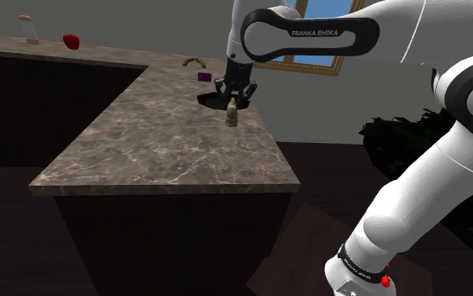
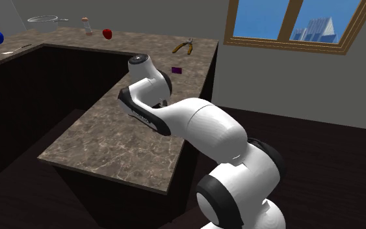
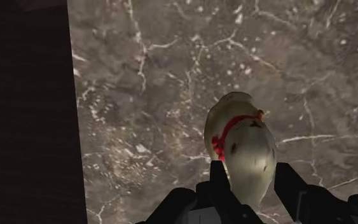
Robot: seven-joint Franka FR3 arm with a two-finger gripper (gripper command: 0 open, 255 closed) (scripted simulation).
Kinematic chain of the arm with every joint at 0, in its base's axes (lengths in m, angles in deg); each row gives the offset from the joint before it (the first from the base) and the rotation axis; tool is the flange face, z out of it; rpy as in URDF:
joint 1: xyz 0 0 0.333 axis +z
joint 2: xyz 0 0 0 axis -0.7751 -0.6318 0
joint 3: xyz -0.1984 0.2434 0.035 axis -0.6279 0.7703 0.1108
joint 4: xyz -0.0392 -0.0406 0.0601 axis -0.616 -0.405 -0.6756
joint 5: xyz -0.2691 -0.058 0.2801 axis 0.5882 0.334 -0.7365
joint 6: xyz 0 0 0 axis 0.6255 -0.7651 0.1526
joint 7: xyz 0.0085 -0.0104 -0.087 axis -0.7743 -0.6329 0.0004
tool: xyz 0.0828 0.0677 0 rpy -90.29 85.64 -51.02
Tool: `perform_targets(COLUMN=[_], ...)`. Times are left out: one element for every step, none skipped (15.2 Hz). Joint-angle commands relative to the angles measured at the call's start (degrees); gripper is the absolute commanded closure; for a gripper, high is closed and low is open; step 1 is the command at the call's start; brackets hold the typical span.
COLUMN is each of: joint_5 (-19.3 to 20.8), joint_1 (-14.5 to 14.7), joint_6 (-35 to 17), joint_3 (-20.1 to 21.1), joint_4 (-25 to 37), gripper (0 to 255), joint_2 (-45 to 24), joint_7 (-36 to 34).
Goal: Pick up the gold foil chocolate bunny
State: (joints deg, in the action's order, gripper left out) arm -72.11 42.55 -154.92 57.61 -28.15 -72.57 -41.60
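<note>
The chocolate bunny (image 3: 247,149) is pale gold with a red ribbon around its neck. It stands between the two black fingers (image 3: 219,178) of my gripper (image 3: 254,177), which press against both its sides. In the shoulder view the bunny (image 1: 233,117) hangs just under the gripper (image 1: 233,106), close to the brown marble counter (image 1: 159,143) near its right edge. I cannot tell whether its base still touches the stone.
A dark round patch (image 1: 211,101) lies on the counter beside the gripper. Further back are a small purple block (image 1: 204,76), a yellow-handled tool (image 1: 195,61), a red object (image 1: 71,40) and a shaker (image 1: 29,29). The counter drops off at the right edge.
</note>
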Motion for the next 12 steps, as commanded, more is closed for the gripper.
perform_targets(joint_5=[0.02, 0.03, 0.04, 0.06, 0.08, 0.11, 0.14, 0.18, 0.23, 0.28, 0.28, 0.28], joint_1=[-0.03, -0.04, -0.04, -0.05, -0.05, -0.06, -0.06, -0.07, -0.07, -0.07, -0.07, -0.07], joint_6=[1.69, 2.47, 3.25, 4.04, 4.82, 5.62, 6.41, 7.21, 8.02, 8.83, 8.95, 8.95], joint_3=[0.01, 0.02, 0.04, 0.06, 0.08, 0.11, 0.13, 0.16, 0.20, 0.23, 0.24, 0.24], joint_4=[2.03, 2.94, 3.87, 4.81, 5.78, 6.76, 7.75, 8.77, 9.81, 10.86, 11.01, 11.02], gripper=[255, 255, 255, 255, 255, 255, 255, 255, 255, 255, 255, 255], joint_2=[-0.31, -0.45, -0.60, -0.76, -0.94, -1.13, -1.33, -1.55, -1.79, -2.04, -2.07, -2.08], joint_7=[0.23, 0.32, 0.41, 0.49, 0.58, 0.66, 0.73, 0.81, 0.88, 0.95, 0.96, 0.96])
